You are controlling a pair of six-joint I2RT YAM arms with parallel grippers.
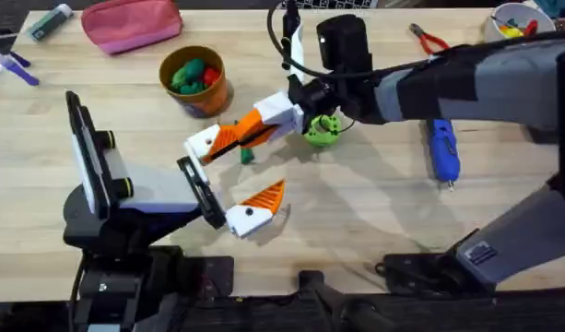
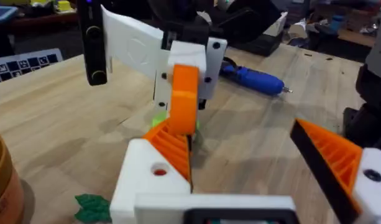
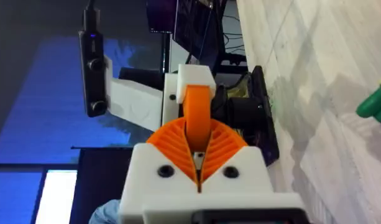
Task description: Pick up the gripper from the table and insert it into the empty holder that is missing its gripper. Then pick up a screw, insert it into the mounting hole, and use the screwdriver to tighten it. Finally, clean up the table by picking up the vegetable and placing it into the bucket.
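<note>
Bucket (image 1: pixel 195 85) sits back left on the worktop (image 1: pixel 356 212), green and red toys inside. Left pincer (image 1: pixel 261 159) is released, fingers spread wide. Its far finger is the white holder (image 1: pixel 204 143), and the orange gripper (image 1: pixel 241 134) butts against it, raised off the worktop. Whether it's fully seated I can't tell. The vegetable (image 1: pixel 247 157) lies on the worktop just below that joint, outside the left fingers. Right pincer (image 1: pixel 271 118) reaches across the middle, clenched on the gripper, with a lime-green ring (image 1: pixel 322 129) just beside it. The screwdriver (image 1: pixel 443 149) lies well right, untouched.
</note>
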